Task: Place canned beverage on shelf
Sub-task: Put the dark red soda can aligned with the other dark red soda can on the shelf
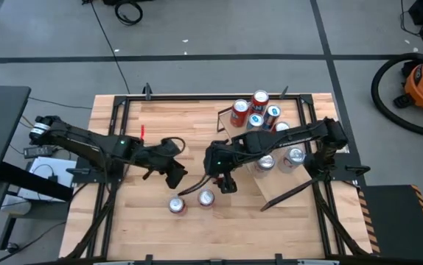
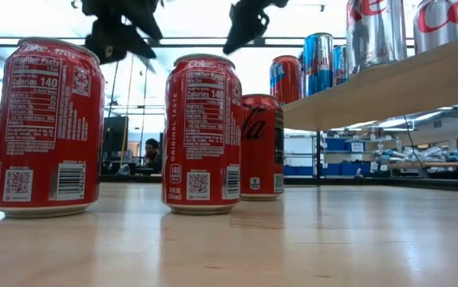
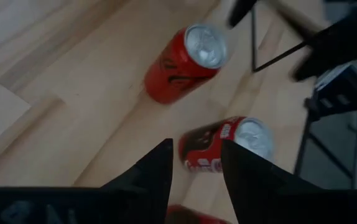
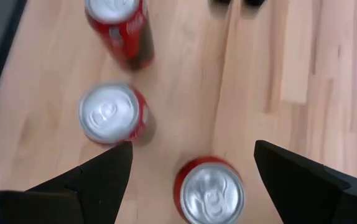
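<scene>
Right, your loose cans (image 1: 176, 205) are not on the shelf (image 1: 284, 185) yet: three red ones stand upright on the surface (image 1: 145, 221), toward 6 o'clock from its middle in the high view. From overhead you see only two of them, side by side and just apart. The low view shows all three in a row (image 2: 203, 131), none touching.

The shelf lies at 3 o'clock on the surface, a sloped light board on thin black supports. The shelved cans (image 1: 260, 98) crowd its 12 o'clock end, red and blue, with silver ones (image 1: 294, 156) farther down the board.

Your right jaws hang above the surface at about 1 o'clock from the loose cans, spread wide and holding nothing. The right wrist view has one silver can top (image 4: 209, 190) sitting between the two fingers (image 4: 97, 174), below them.

Your left jaws hang at about 11 o'clock from the same cans, parted by a narrow gap and empty. Past the left fingers (image 3: 153, 171) you see a red can (image 3: 225, 143) and another (image 3: 185, 59) beyond it.
</scene>
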